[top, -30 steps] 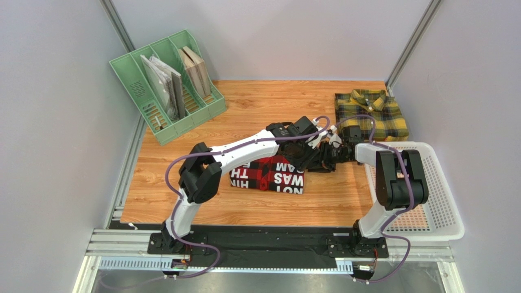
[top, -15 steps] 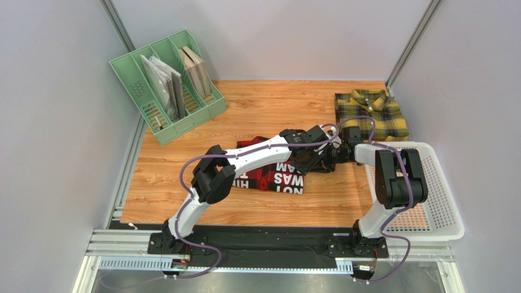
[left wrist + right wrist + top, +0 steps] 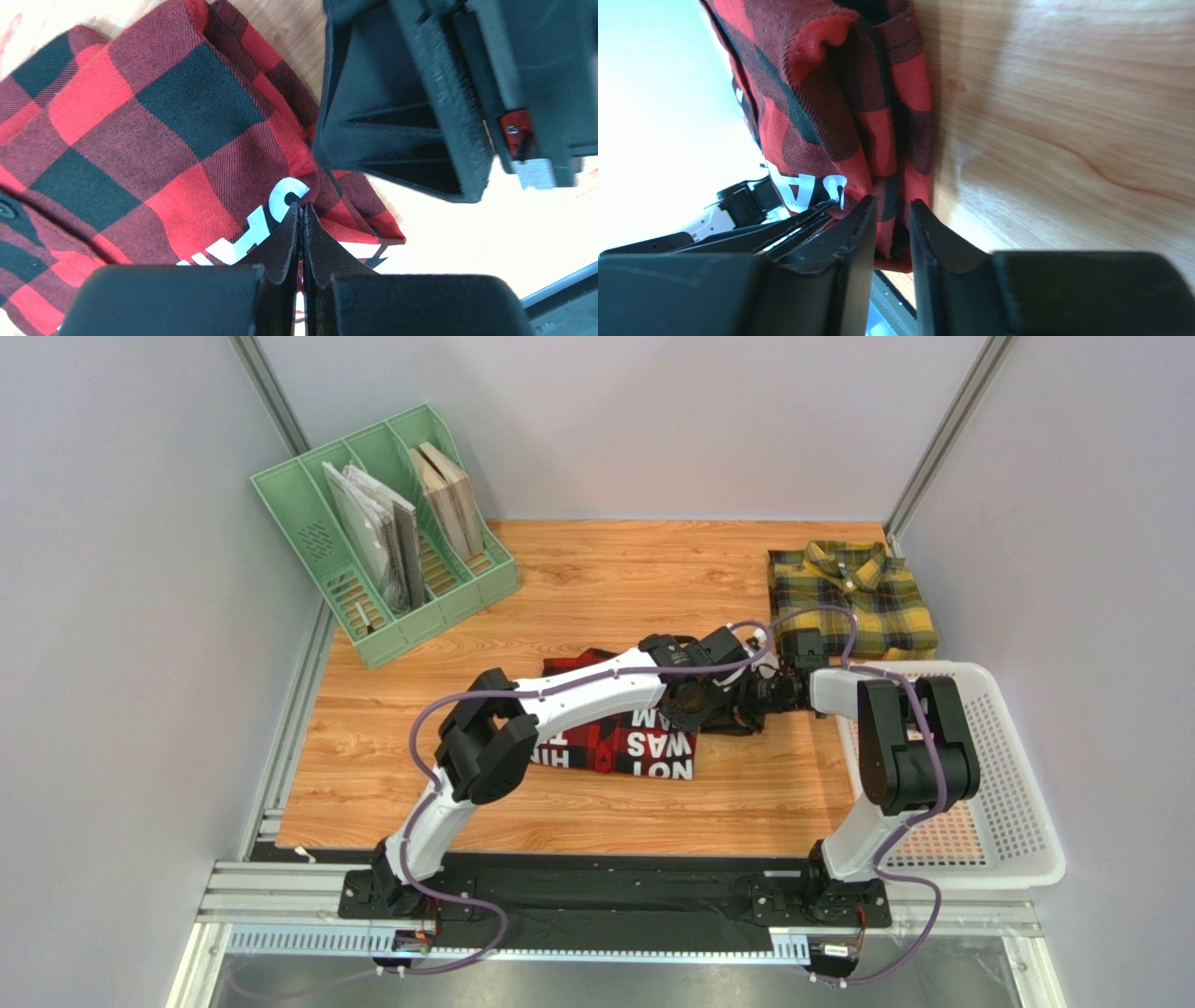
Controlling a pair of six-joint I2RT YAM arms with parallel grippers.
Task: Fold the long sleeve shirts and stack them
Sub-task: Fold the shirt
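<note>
The red-and-black check shirt (image 3: 617,742) with white letters lies folded in the middle of the table. Both grippers meet at its right edge. My left gripper (image 3: 713,703) (image 3: 302,210) is shut, pinching the puckered cloth (image 3: 140,140) at a white letter. My right gripper (image 3: 753,696) (image 3: 891,210) is part open around the thick folded edge of the same shirt (image 3: 836,105), cloth filling the gap between its jaws. The left fingers (image 3: 787,227) show just beside it. The yellow-and-green check shirt (image 3: 852,599) lies folded at the back right, away from both grippers.
A white mesh basket (image 3: 912,669) stands at the right, close behind the right arm. A green file rack (image 3: 386,532) with books stands at the back left. The wooden tabletop (image 3: 617,574) is walled in on three sides.
My left arm has dropped down to the red shirt's right edge and its gripper has gone from open to shut on the cloth. The right gripper has barely moved.
</note>
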